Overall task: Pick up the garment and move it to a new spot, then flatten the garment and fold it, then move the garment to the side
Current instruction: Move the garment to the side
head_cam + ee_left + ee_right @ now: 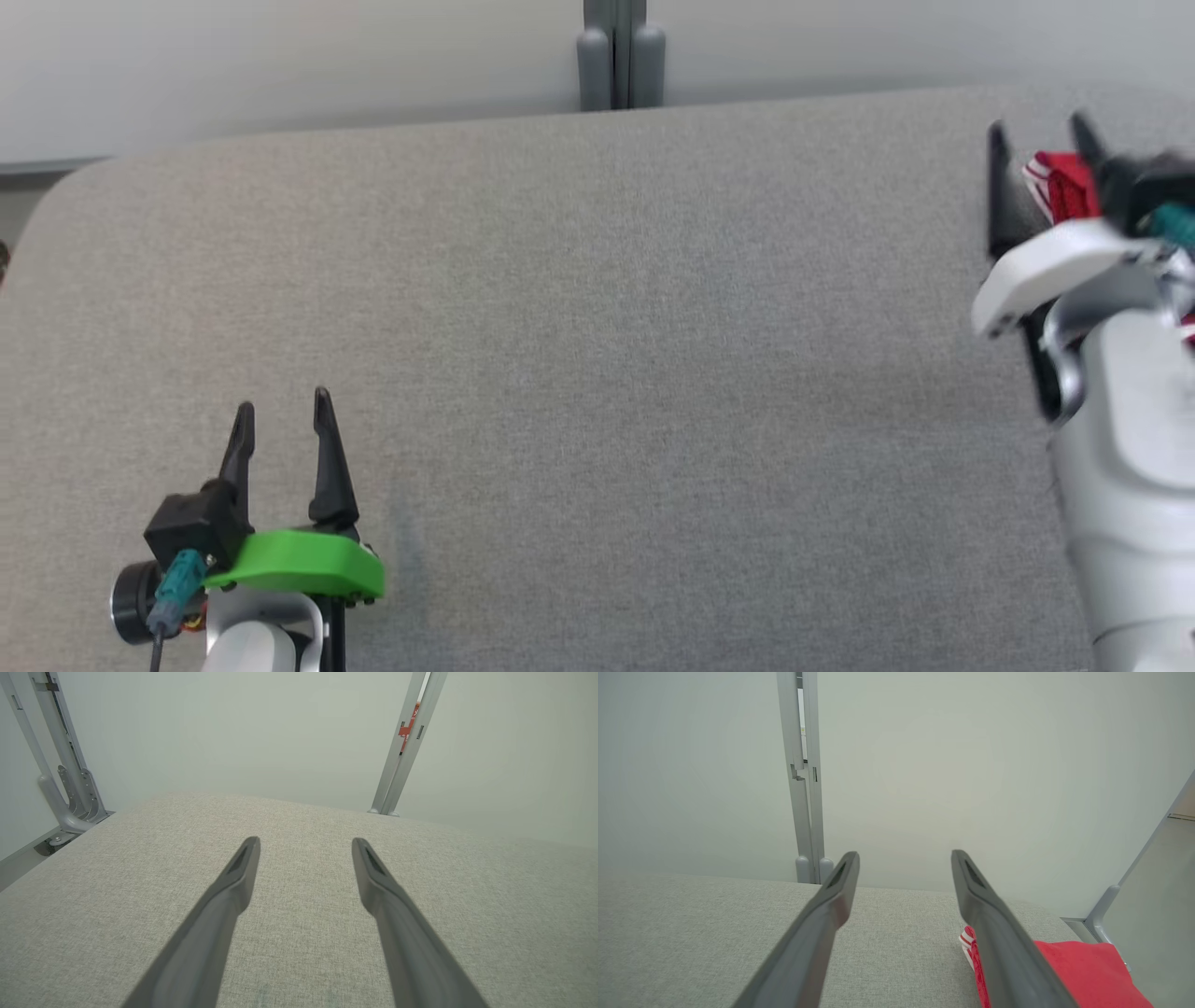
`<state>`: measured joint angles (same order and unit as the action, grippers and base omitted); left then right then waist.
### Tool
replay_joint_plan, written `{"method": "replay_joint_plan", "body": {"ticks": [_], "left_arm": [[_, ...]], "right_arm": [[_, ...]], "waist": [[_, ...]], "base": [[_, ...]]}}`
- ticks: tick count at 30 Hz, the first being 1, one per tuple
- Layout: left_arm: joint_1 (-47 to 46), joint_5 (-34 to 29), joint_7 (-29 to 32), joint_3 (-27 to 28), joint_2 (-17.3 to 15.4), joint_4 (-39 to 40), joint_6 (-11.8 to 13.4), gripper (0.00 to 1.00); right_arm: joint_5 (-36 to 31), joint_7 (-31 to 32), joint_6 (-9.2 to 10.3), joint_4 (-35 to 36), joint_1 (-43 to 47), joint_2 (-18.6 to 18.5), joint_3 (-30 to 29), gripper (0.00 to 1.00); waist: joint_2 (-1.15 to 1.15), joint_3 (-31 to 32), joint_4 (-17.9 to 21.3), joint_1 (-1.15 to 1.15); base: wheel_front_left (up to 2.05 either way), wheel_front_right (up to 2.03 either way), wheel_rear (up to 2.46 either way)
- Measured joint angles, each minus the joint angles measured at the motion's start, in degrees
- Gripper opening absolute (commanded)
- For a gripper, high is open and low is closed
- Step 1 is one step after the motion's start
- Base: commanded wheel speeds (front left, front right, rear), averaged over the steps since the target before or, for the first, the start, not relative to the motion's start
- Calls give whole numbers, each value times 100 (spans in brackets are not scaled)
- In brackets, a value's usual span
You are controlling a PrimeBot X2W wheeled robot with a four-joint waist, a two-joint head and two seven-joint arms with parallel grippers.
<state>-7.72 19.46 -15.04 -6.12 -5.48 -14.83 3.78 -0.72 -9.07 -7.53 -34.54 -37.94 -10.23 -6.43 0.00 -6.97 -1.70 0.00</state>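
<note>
The red garment (1064,187) with white stripes lies at the far right corner of the grey table (597,327). The right gripper (1039,123) hangs over it, fingers spread wide and holding nothing; whether they touch the cloth I cannot tell. The left gripper (283,401) is near the table's near left corner, fingers wide and empty.

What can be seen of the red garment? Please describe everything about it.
The red garment looks like soft cloth, with a red-and-white striped trim at one edge. It lies on the grey fabric surface, near its far right corner. It is partly hidden, so I cannot tell whether it is folded. In the right wrist view, one of the open right gripper's fingers crosses in front of it. I cannot tell whether they touch.
</note>
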Motion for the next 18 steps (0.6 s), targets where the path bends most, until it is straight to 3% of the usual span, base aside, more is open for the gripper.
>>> {"method": "replay_joint_plan", "body": {"ticks": [8,18], "left_arm": [[314,-120,0,-55,74,-155,0,100],[616,-169,0,-283,109,-245,-120,100]], "right_arm": [[175,-427,0,493,1208,611,268,100],[654,-565,0,1552,2808,732,543,100]], "waist": [[0,506,-178,0],[0,818,-324,0]], "base": [[0,0,0],[0,0,0]]}}
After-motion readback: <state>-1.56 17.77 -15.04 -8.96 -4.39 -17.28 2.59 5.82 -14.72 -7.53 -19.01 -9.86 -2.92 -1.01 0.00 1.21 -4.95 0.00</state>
